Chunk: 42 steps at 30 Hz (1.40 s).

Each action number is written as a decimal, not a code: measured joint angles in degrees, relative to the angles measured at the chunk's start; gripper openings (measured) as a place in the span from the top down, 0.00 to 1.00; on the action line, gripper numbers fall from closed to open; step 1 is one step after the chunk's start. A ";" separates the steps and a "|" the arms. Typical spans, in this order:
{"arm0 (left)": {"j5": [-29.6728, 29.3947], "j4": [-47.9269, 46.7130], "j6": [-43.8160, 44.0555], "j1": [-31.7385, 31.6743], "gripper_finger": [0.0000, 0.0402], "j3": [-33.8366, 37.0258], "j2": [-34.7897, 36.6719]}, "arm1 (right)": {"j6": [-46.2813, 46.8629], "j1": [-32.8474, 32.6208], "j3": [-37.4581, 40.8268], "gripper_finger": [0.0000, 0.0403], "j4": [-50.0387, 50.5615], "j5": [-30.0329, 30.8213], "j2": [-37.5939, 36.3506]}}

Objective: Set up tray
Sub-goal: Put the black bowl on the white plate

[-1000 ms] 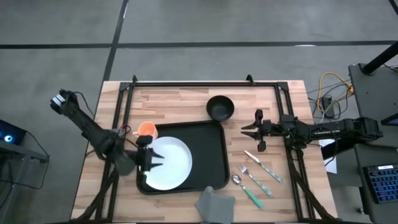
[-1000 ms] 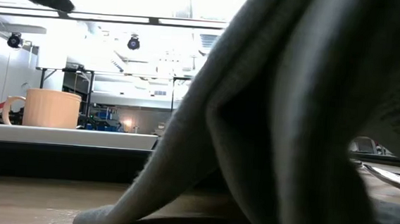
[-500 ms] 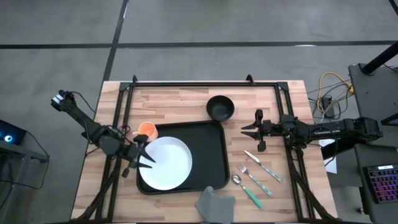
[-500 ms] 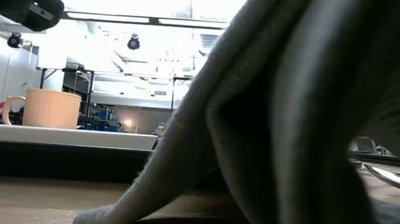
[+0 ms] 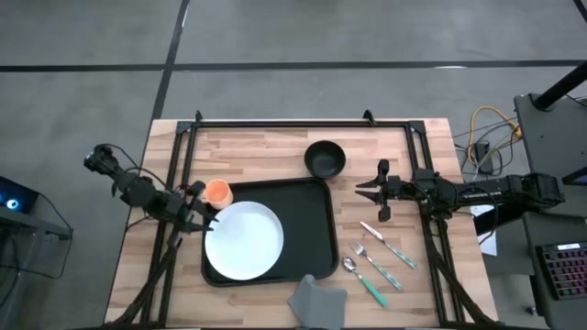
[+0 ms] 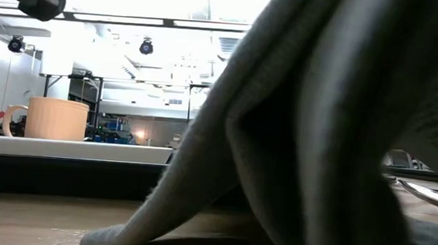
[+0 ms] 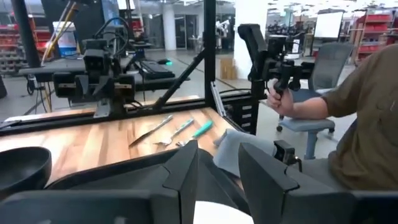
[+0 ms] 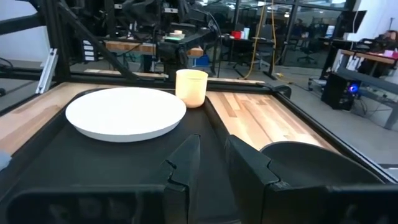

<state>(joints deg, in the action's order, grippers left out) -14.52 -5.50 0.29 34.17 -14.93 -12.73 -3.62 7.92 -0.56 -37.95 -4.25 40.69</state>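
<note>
The black tray (image 5: 307,220) lies flat on the middle of the wooden table (image 5: 266,151), its long side running left to right, and a round white plate (image 5: 243,240) rests inside it toward the left end. An orange cup (image 5: 217,192) stands in the tray's back left corner, and a black bowl (image 5: 325,158) sits just beyond its back right corner. A folded grey napkin (image 5: 317,301) overlaps the tray's front edge and fills most of the low view. To the right of the tray a knife (image 5: 389,241), a fork (image 5: 376,263) and a spoon (image 5: 365,280) lie side by side on the wood. The left gripper (image 5: 196,214) hovers at the tray's left edge beside the cup, fingers parted and grasping nothing. The right gripper (image 5: 377,191) waits beside the bowl, fingers parted and free. A dark metal frame (image 5: 275,122) borders the table, which stands on a grey floor (image 5: 275,46). Beyond the table a seated person's hand (image 7: 278,99) grips a control handle (image 7: 273,59).
</note>
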 joint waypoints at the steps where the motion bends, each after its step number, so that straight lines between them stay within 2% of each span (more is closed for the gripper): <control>1: 0.49 -0.08 -0.05 -0.21 0.76 0.23 0.55 | -0.29 0.00 0.00 0.83 -0.11 0.00 0.00; 7: 9.70 -0.02 -0.04 -0.26 0.76 2.75 3.72 | -0.89 -0.02 0.00 0.83 -0.35 0.02 -0.01; 16: 10.75 2.48 0.84 -0.24 0.76 11.74 10.06 | -1.11 -0.02 0.00 0.83 -0.37 0.02 -0.01; 19: 13.85 5.25 0.85 -0.24 0.76 13.71 12.18 | -1.17 -0.04 0.00 0.83 -0.39 0.02 0.00; 23: 18.34 6.98 0.79 -0.09 0.76 14.31 11.12 | -1.55 -0.04 0.02 0.83 -0.35 0.04 -0.01; 30: 18.42 6.67 0.36 -0.09 0.76 14.24 5.24 | -7.29 -0.04 0.02 0.83 -0.19 0.03 0.00; 35: 18.47 6.55 0.85 -0.09 0.76 14.02 2.10 | -6.07 -0.04 0.02 0.83 1.26 -0.02 0.01; 42: 18.49 7.29 0.52 -0.09 0.76 13.15 4.12 | -4.68 -0.04 0.02 0.83 0.92 -0.26 0.01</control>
<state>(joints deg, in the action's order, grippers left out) 3.97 1.78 0.82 34.09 -1.78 -8.62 -8.31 7.88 -0.54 -37.03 -4.51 40.71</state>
